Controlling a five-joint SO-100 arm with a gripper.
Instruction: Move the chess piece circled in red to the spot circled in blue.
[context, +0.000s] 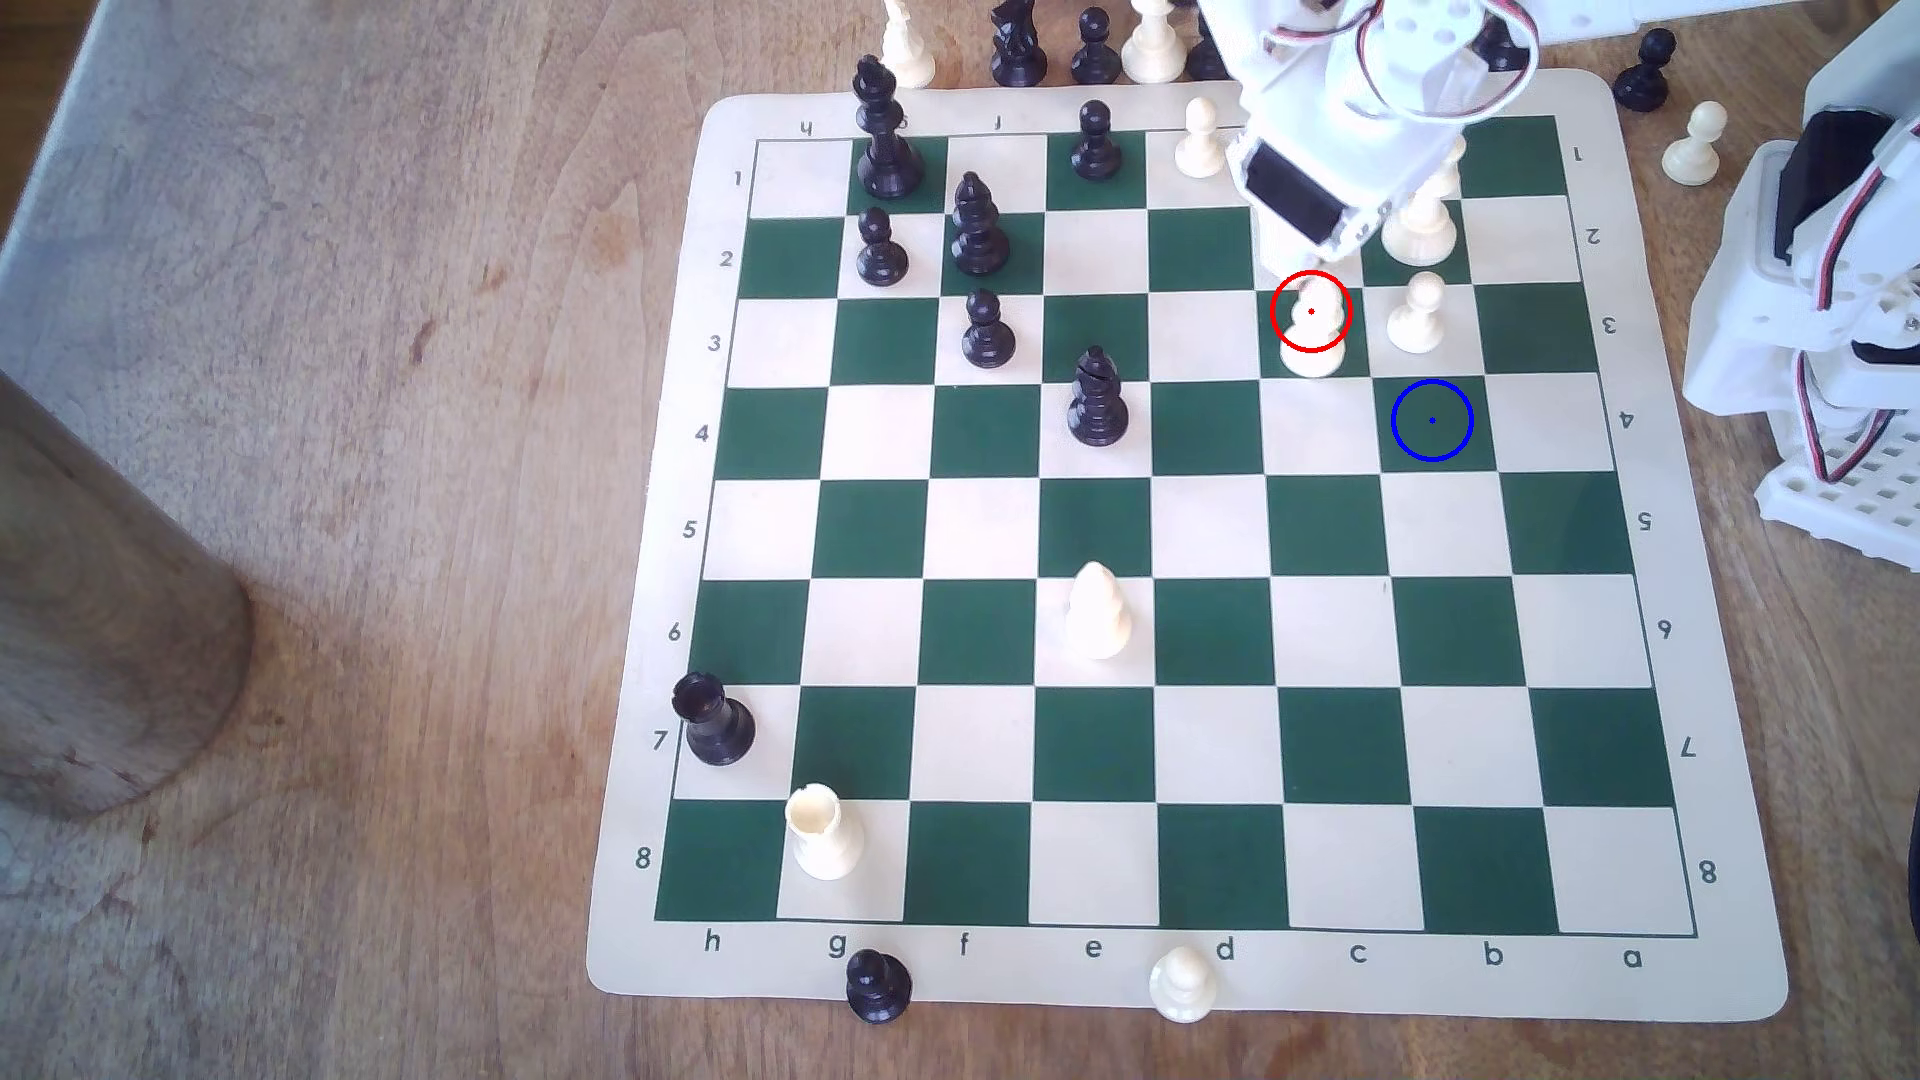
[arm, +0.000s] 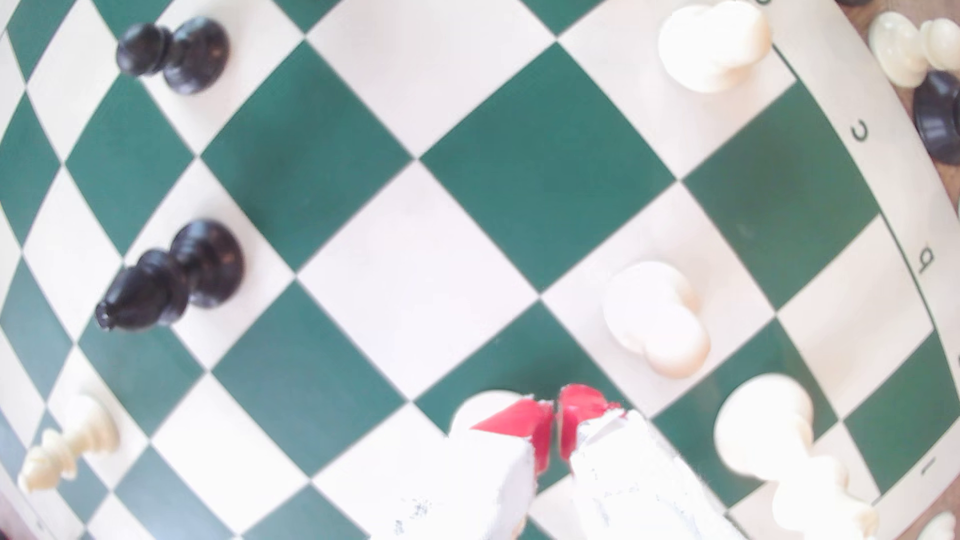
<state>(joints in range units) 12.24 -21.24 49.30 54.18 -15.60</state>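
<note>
Your red-tipped white gripper (arm: 557, 431) is pinched almost closed right beside the cream-white teardrop-headed bishop (context: 1311, 338), whose base peeks out. It does not grip the bishop. A cream pawn (context: 1417, 312) stands beside the bishop, adjoining the blue-ringed dark green square (context: 1433, 421).

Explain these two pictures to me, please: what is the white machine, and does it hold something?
The white machine is a small robot arm. One picture comes from a camera off the arm, looking down; the other from a camera on its wrist. On the wooden table lies a green and cream chessboard with black and cream pieces. The red-tipped claw looks shut and holds nothing; it hangs close to the cream bishop ringed in red. The blue ring marks an empty green square nearby.
</note>
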